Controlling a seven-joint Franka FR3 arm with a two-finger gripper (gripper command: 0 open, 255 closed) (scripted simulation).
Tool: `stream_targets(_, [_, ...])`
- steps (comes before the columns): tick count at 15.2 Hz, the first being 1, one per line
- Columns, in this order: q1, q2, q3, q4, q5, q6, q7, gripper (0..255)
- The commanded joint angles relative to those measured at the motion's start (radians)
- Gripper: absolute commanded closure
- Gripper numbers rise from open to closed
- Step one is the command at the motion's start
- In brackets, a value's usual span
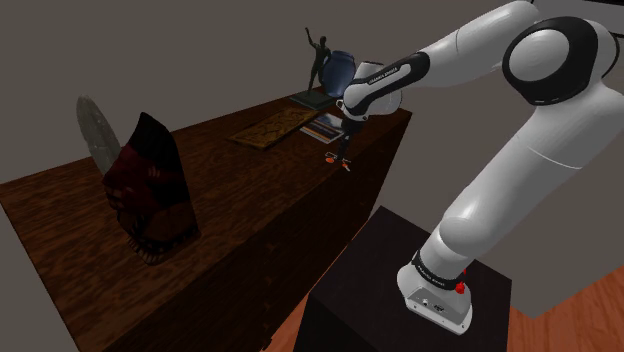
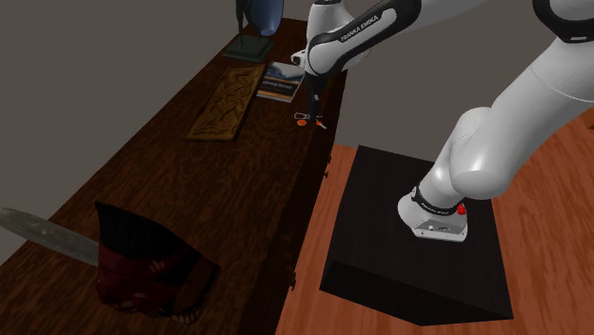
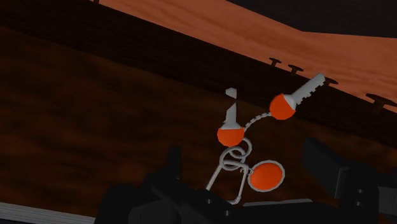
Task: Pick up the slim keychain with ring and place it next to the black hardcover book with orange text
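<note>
The keychain point(image 3: 245, 143) has a wire ring, an orange tag and two orange-headed keys. It lies on the dark wooden sideboard point(image 1: 230, 190) near its front edge. My black gripper point(image 3: 245, 158) hangs just above it, open, with the fingers point(image 3: 173, 160) standing apart on either side of the ring and not clasping it. From the shoulder view the gripper point(image 1: 345, 148) points down over the keychain point(image 1: 340, 161). A flat dark book with a brown-gold pattern point(image 2: 227, 103) and a smaller bluish-covered book point(image 2: 278, 82) lie just beyond the keychain point(image 2: 306, 120).
A dark figurine point(image 1: 318, 62) and a blue jug point(image 1: 340, 70) stand at the sideboard's far end. A dark red fringed object point(image 1: 150, 190) and a grey disc point(image 1: 97, 130) occupy the near end. My stand point(image 2: 419, 233) is on the wood floor beside the sideboard.
</note>
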Motion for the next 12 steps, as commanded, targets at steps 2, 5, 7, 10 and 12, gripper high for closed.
stream_targets(2, [-0.005,-0.045,0.001,0.027,-0.019,-0.07,0.013,0])
stream_targets(5, [-0.008,-0.08,0.002,0.057,-0.032,-0.133,0.023,0])
stream_targets(7, [-0.008,-0.08,0.002,0.057,-0.032,-0.133,0.023,0])
stream_targets(10, [-0.008,-0.08,0.002,0.057,-0.032,-0.133,0.023,0])
stream_targets(12, [-0.008,-0.08,0.002,0.057,-0.032,-0.133,0.023,0])
